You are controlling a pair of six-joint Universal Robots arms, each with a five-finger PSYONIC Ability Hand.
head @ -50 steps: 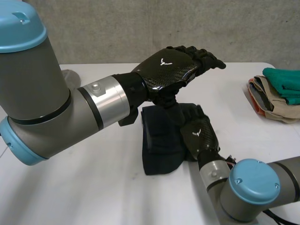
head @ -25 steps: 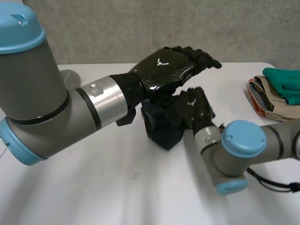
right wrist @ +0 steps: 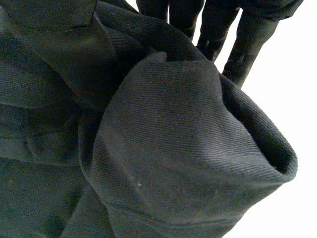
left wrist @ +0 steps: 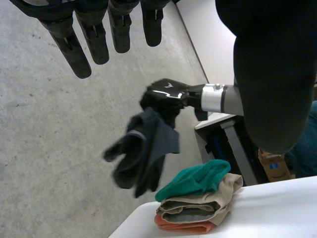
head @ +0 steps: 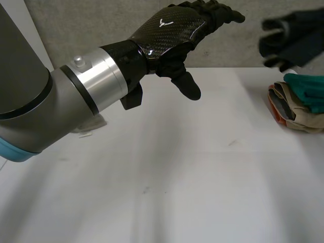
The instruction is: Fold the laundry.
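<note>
White table (head: 202, 177), grey wall (head: 91, 20) behind it; a cardboard box (left wrist: 273, 166) nearby

We log dark garment (head: 293, 38) | bunched, in the air, clutched by right hand (left wrist: 166, 96) | we note folded stack (head: 298, 106) at table (head: 202, 177) edge: teal on top, beige, grey, orange beneath

Dark garment (left wrist: 143, 151) in right hand (left wrist: 166, 95), near folded pile (left wrist: 198, 201)
</note>
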